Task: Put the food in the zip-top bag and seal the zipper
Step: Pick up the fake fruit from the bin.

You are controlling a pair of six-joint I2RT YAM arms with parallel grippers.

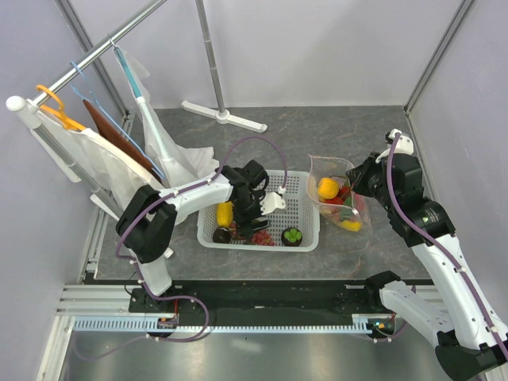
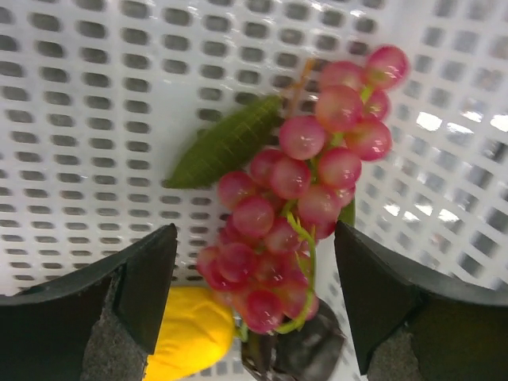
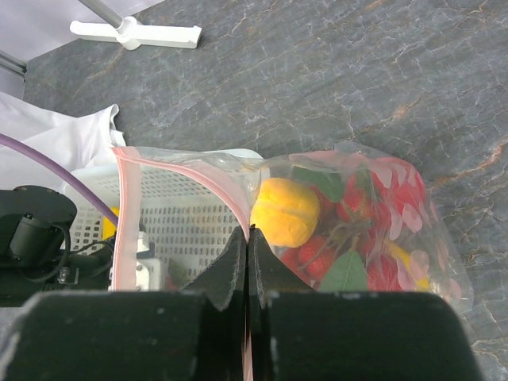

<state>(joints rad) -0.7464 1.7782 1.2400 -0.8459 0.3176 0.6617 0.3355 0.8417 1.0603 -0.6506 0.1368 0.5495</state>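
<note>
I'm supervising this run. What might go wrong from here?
1. The left end effector hangs open over the bunch of purple-red grapes in the white mesh basket; closing could also catch the green leaf or nudge the yellow mango beside them.
2. The right end effector pinches the clear dotted zip-top bag at only one spot on its pink zipper strip, so the floppy mouth may sag shut as grapes arrive.

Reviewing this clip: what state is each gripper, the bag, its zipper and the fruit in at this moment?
zip-top bag: mouth open, fruit inside.
zipper: unsealed, its two sides apart.
right gripper: jaws shut on the zipper.
left gripper: jaws open, one on either side of the grapes.
grapes: lying in the white basket, not gripped.
mango: in the basket, not bagged.
</note>
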